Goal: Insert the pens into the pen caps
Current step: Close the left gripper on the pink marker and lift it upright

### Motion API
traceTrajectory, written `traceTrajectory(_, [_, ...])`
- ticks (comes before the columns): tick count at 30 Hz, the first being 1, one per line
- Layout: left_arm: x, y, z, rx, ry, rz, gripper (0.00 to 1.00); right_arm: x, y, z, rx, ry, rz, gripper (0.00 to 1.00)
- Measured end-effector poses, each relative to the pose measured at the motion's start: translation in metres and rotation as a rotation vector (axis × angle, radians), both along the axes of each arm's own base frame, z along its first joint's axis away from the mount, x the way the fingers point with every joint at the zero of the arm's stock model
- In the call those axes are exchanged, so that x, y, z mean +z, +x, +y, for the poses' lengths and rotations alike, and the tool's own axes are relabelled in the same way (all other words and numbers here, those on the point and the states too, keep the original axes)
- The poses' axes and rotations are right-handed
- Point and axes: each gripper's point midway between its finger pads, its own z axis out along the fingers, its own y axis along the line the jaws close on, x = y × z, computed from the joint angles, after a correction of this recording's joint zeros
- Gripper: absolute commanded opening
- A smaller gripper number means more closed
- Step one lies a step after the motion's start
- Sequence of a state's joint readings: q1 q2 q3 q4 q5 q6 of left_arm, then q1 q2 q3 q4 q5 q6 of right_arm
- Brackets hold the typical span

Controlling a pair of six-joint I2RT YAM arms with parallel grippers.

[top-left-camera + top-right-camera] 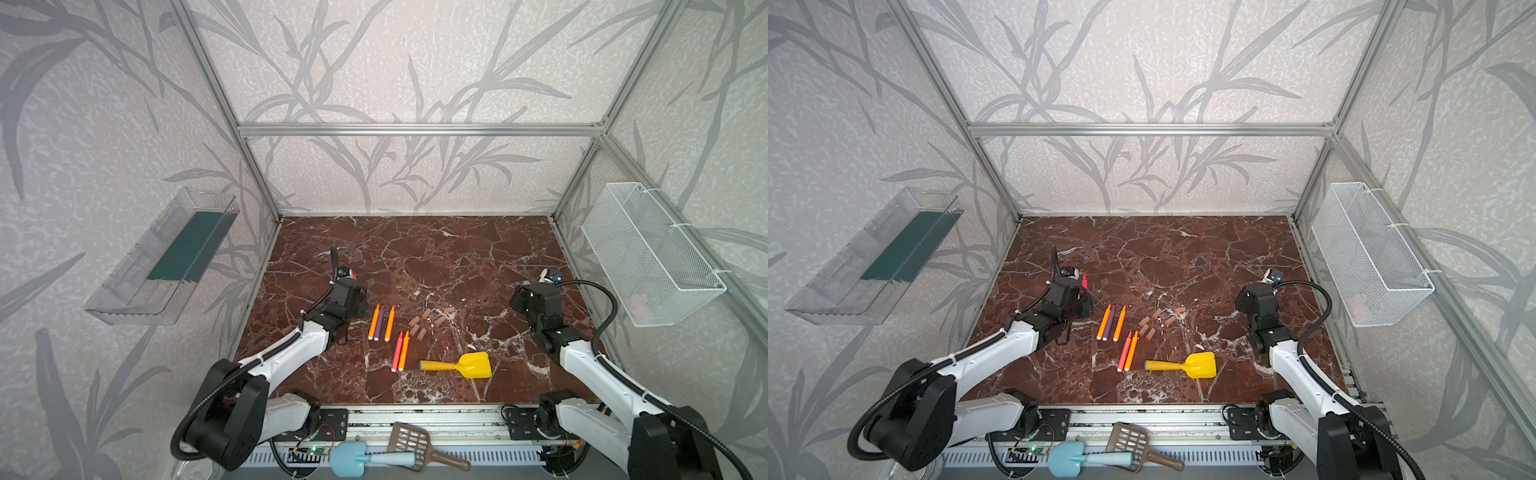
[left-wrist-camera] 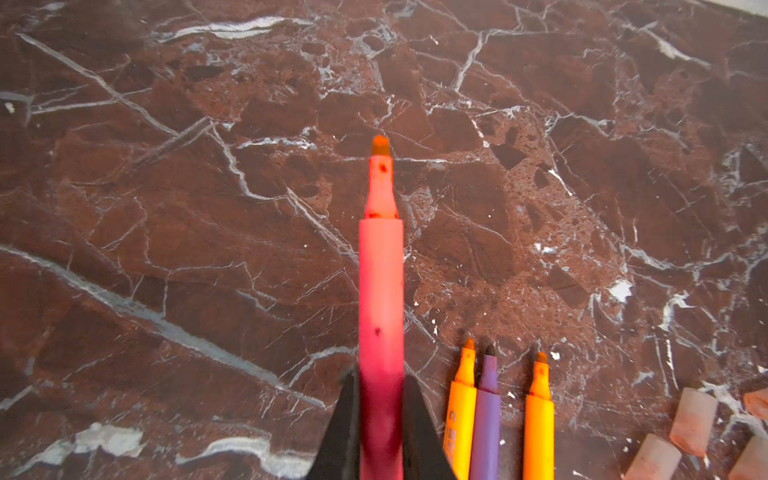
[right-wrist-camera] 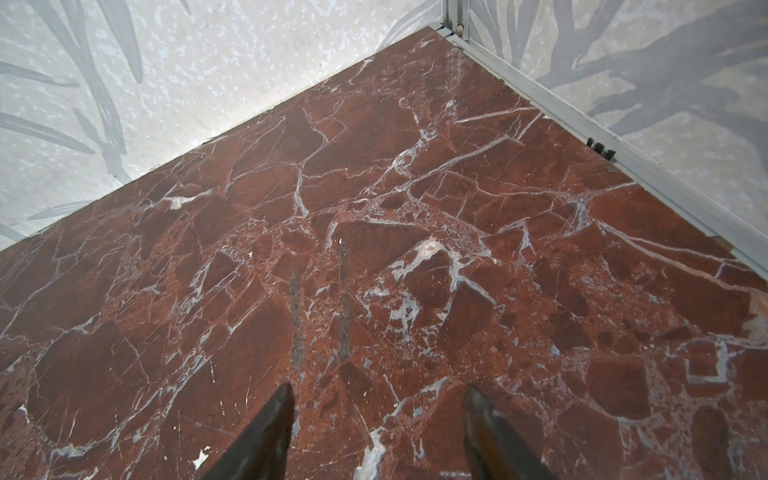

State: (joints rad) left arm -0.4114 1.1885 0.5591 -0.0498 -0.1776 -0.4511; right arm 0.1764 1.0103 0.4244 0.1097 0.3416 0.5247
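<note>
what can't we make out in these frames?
- Red-pink pen: rear end cut off by the left wrist view's edge, inside the shut left end effector.
- Pen caps: too small in both top views to tell open ends.
- Wire basket: pinkish thing inside, blurred behind mesh in a top view.

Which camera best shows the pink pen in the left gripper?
The left wrist view: the pink pen fills the middle, tip to barrel, clamped in the left gripper. In both top views only its tip peeks past the arm. The right wrist view misses it.
</note>
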Motion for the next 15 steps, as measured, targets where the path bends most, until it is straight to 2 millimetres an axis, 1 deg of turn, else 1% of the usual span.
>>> traceTrajectory(5, [0.019, -0.007, 0.003, -0.005, -0.009, -0.031, 0.00, 0.001, -0.008, 0.000, 0.010, 0.009, -0.029, 0.63])
traceTrajectory(9, [0.031, -0.017, 0.007, -0.006, -0.015, -0.043, 0.00, -0.001, -0.010, 0.001, 0.017, 0.015, -0.037, 0.63])
traceTrajectory(15, [0.077, -0.032, 0.016, 0.004, -0.057, -0.166, 0.00, -0.003, -0.009, 0.001, 0.011, 0.014, -0.036, 0.63])
